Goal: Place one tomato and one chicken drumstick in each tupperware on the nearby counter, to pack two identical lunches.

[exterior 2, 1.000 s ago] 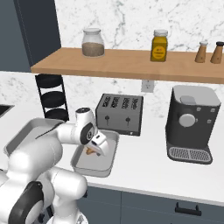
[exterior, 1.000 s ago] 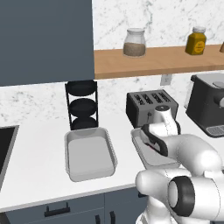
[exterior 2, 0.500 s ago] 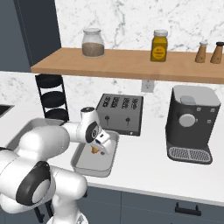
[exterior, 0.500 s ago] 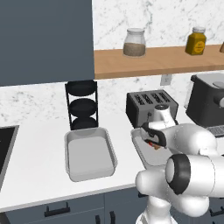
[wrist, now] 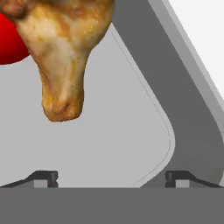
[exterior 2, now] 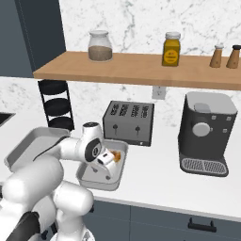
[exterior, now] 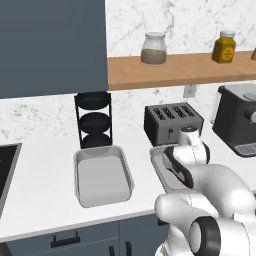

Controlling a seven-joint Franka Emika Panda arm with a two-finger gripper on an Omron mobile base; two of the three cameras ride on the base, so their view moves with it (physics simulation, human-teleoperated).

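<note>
From the left base view, an empty grey tupperware (exterior: 102, 175) lay on the white bench (exterior: 40, 185) beside a dark toaster (exterior: 173, 123); the arm hid most of the second one. From the right, an orange bit, probably the chicken drumstick (exterior 2: 116, 155), lay in the second tupperware (exterior 2: 113, 178). In the hand view, the hand (wrist: 113, 177) stood wide open, holding nothing; the knobbly drumstick (wrist: 65, 57) lay touching a glossy red tomato (wrist: 11, 43).

White marble wall (exterior 2: 141, 23), wooden shelf (exterior 2: 136, 68), dark cabinet (exterior: 50, 45)
</note>
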